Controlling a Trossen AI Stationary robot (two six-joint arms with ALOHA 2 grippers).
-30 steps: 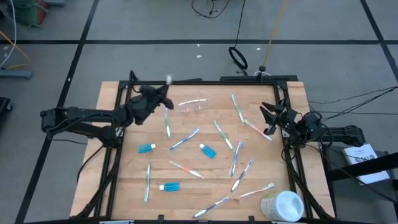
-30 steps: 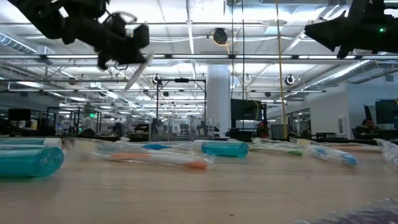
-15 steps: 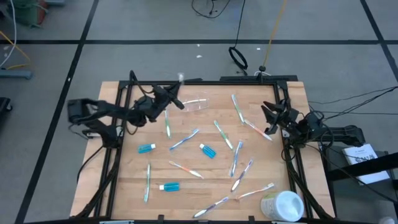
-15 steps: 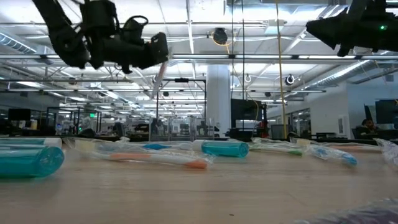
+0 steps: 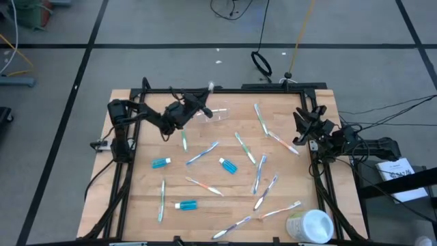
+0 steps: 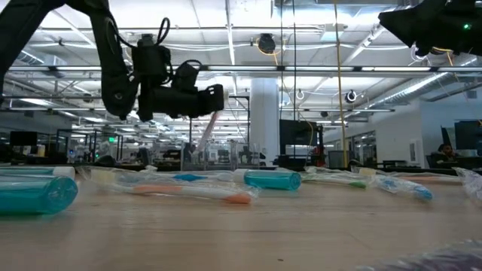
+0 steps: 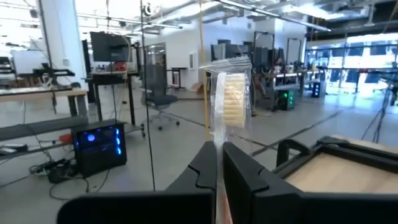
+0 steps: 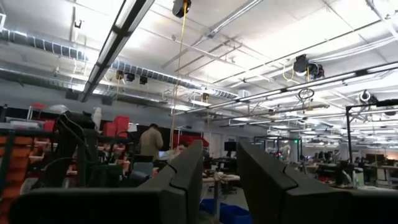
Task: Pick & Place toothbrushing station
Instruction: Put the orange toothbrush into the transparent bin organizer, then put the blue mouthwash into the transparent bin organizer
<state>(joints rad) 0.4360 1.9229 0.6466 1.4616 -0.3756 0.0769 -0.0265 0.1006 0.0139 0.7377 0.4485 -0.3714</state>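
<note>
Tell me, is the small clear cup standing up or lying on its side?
Lying on its side. In the high view the clear cup shows its long side profile on the table, not a round rim.

Twelve toothbrushes [image 5: 203,153] (one held), three tubes [image 5: 229,166], two cups [image 5: 216,113].

overhead, table-level, two wrist views

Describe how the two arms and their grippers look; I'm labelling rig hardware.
Both arms are dark, nearly black, jointed links with loose black cables looped along them. The left gripper and right gripper each end in two flat, blocky dark fingers. No markings show.
</note>
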